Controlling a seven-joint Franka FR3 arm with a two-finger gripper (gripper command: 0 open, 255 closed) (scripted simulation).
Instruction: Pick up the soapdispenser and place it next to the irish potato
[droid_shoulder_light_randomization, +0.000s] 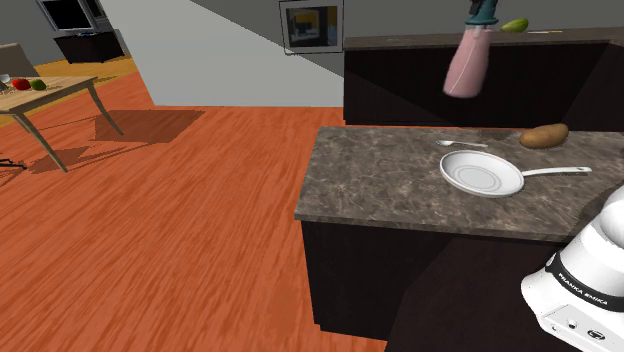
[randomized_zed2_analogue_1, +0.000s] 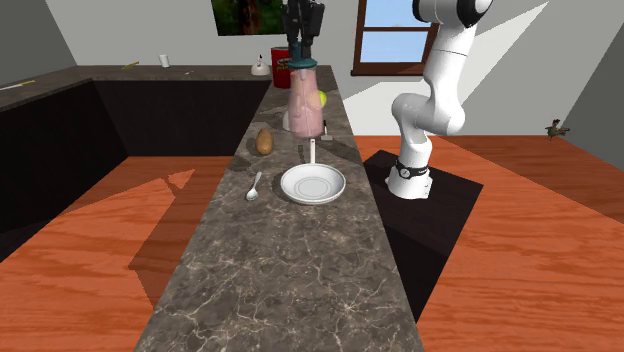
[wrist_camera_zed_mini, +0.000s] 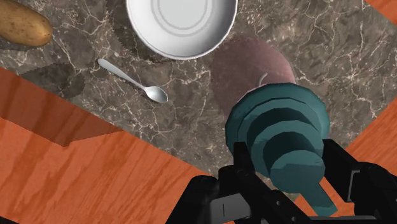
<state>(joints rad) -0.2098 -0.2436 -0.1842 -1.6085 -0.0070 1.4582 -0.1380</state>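
Note:
A soap dispenser (droid_shoulder_light_randomization: 466, 65) with a pink body and a teal pump top hangs in the air over the dark stone counter (droid_shoulder_light_randomization: 380, 185), slightly tilted. My gripper (wrist_camera_zed_mini: 289, 173) is shut on its teal top (wrist_camera_zed_mini: 280, 130), one black finger (wrist_camera_zed_mini: 243, 170) on each side. In the second exterior view the gripper (randomized_zed2_analogue_1: 302, 32) holds the dispenser (randomized_zed2_analogue_1: 304, 100) just past the pan, to the right of the potato (randomized_zed2_analogue_1: 264, 141). The brown potato (droid_shoulder_light_randomization: 544, 135) lies on the counter near its far edge. The potato (wrist_camera_zed_mini: 22, 27) also lies beyond the spoon in the wrist view.
A white pan (droid_shoulder_light_randomization: 482, 175) with a long handle sits mid-counter, with a small spoon (droid_shoulder_light_randomization: 460, 144) beside it. A green fruit (droid_shoulder_light_randomization: 514, 25) lies on the back counter. The arm's base (randomized_zed2_analogue_1: 415, 170) stands beside the counter. Orange wood floor surrounds it, and a table (droid_shoulder_light_randomization: 50, 95) stands far off.

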